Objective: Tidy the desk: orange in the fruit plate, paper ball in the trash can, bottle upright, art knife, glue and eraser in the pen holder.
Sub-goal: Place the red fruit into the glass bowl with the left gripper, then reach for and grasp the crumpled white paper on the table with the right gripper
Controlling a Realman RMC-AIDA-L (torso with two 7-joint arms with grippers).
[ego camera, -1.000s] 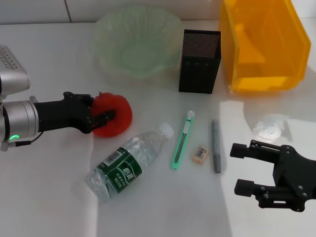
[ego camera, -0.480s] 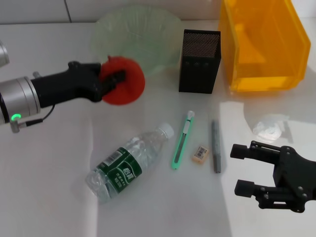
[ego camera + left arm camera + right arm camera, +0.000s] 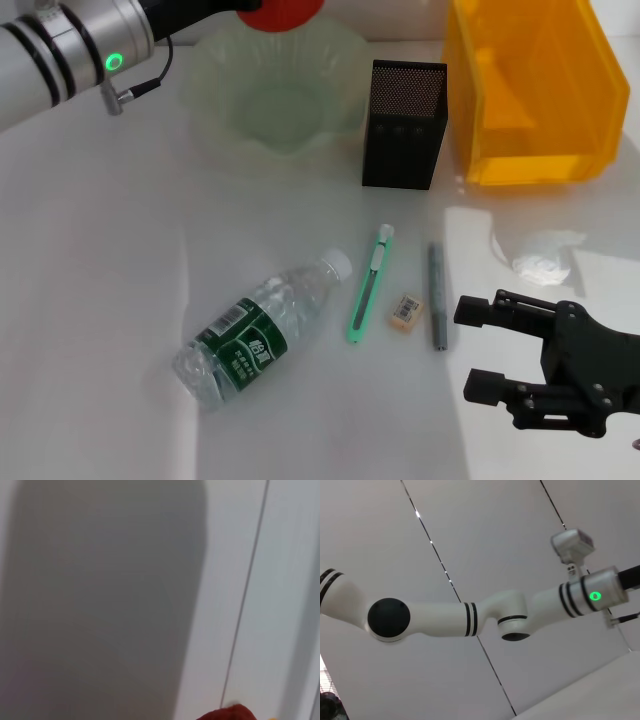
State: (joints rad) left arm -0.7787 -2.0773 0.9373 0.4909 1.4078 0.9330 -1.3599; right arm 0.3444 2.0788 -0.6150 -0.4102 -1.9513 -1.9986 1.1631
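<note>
Orange point(image 3: 282, 10), red-skinned and only partly in view, sits at the far edge of the table, carried above the back rim of the pale green fruit plate point(image 3: 215, 60). The left gripper itself is cut off at the frame's top, but it pinches the fruit, and the left arm point(image 3: 70, 45) reaches in from the far left corner toward it. The step in hand looks like the first one, dropping the orange into the plate; the next move would call for bringing it over the bowl's middle, lowering, and letting go gently so it does not roll out. The right gripper point(image 3: 485, 345) hovers near the front right corner, its claw spread wide and holding nothing, just beside the grey glue stick point(image 3: 437, 295). The rest waits: the bottle point(image 3: 262, 328) lies on its side toward the front, the green art knife point(image 3: 370, 284) and eraser point(image 3: 406, 310) rest mid-table, the paper ball point(image 3: 543, 253) sits toward the right edge, with the black pen holder point(image 3: 404, 124) and yellow trash can point(image 3: 535, 90) along the far edge.
</note>
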